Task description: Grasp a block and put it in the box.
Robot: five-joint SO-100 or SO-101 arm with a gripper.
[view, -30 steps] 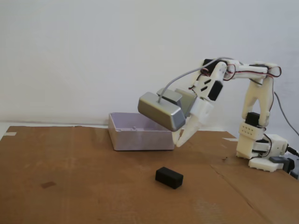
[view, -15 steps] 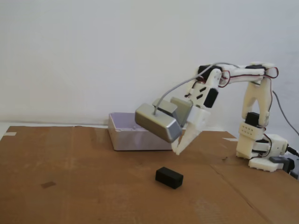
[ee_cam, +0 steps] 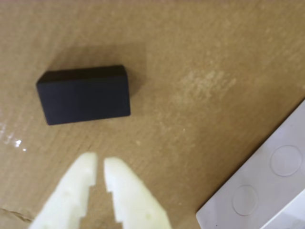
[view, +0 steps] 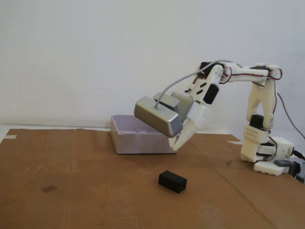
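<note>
The black block (view: 172, 181) lies flat on the brown cardboard, in front of the lilac-grey box (view: 138, 134). In the wrist view the block (ee_cam: 84, 94) sits upper left, and a corner of the box (ee_cam: 263, 189) shows at lower right. My gripper (view: 175, 146) hangs in the air above and behind the block, just right of the box's front corner. Its cream fingertips (ee_cam: 91, 164) almost touch, a thin slit between them and nothing held. In the wrist view the gripper (ee_cam: 99, 163) points toward the block from below, a short gap away.
The arm's white base (view: 267, 155) stands at the right edge of the cardboard (view: 86, 191). A grey metallic camera housing (view: 157, 116) rides on the wrist, over the box's right end. A white wall lies behind.
The gripper has shifted slightly left and up, toward the box's corner; half a second ago it dipped lower. The block has stayed in place.
</note>
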